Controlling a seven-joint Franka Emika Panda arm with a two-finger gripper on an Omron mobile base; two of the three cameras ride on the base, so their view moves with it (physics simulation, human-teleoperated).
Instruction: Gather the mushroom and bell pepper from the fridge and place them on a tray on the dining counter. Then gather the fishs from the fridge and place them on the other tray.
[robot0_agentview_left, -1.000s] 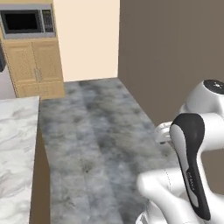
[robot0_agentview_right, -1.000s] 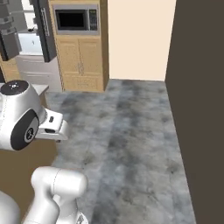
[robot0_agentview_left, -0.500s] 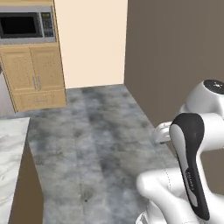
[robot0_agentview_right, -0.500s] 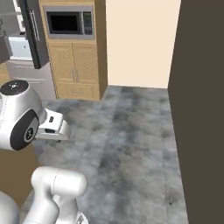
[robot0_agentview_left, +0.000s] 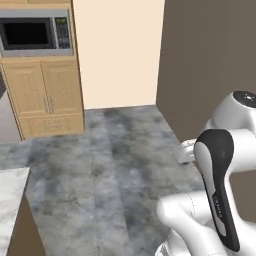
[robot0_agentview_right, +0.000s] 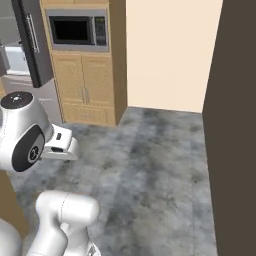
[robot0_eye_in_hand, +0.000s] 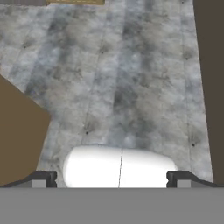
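My gripper (robot0_eye_in_hand: 111, 179) points down at the grey stone floor. Its two dark fingertips (robot0_eye_in_hand: 43, 178) stand far apart, open, with nothing between them. The fridge (robot0_agentview_right: 31, 45) is at the far upper left of the right base view, with a dark door and its bar handle swung open in front of pale shelves. A corner of the dining counter (robot0_agentview_left: 9, 200) with its marbled top shows at the lower left of the left base view, and its tan side (robot0_agentview_right: 7, 200) shows beside my arm. The mushroom, bell pepper, fishs, tray and other tray are out of view.
A tall wooden cabinet (robot0_agentview_left: 45, 95) with a built-in microwave (robot0_agentview_left: 35, 31) stands ahead beside the fridge. A cream wall (robot0_agentview_left: 120, 50) follows, then a dark brown wall (robot0_agentview_right: 235, 125) along the right. Grey marbled floor (robot0_agentview_left: 110, 165) lies open between them.
The whole picture has shifted as the base drives: the cabinet and microwave look nearer and the counter has slid toward the left edge. The gripper stays open.
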